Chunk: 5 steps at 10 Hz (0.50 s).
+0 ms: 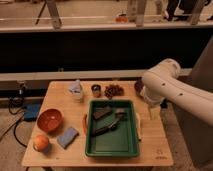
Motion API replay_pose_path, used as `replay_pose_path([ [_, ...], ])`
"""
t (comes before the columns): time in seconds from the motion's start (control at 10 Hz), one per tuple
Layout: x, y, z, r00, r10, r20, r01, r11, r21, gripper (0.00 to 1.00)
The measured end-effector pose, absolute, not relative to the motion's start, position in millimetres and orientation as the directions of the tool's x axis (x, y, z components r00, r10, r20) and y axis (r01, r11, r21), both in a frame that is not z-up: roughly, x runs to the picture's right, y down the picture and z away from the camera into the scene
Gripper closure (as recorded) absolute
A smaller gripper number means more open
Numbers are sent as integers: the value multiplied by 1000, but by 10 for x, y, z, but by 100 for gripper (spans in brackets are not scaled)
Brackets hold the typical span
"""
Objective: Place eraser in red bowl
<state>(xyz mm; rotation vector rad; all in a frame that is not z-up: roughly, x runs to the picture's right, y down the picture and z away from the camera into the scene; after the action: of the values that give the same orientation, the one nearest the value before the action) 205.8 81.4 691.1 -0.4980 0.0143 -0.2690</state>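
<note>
Eraser (102,112): flat dark block inside tray (112,145), 11 o'clock corner; tool (104,130) just below it.
Bowl (50,120): on surface (152,148), 9 o'clock of tray, apart from it.
Hand (152,111): hangs just outside tray's 3 o'clock rim, pointing down; open or closed, cannot tell.
Risks: block low and flat near tray wall, so pinch may slip or snag tool; carry may clip tray rim; short release would land on pad (67,136).

Purple bowl (138,86) mostly behind the arm (162,82); claw (153,111) right of the tray (112,142), indistinct.
</note>
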Motion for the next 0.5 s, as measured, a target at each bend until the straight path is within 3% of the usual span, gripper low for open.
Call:
replay_pose_path([
  [0.5,1816,727,6910,932,-351,91,353,823,-444,20],
])
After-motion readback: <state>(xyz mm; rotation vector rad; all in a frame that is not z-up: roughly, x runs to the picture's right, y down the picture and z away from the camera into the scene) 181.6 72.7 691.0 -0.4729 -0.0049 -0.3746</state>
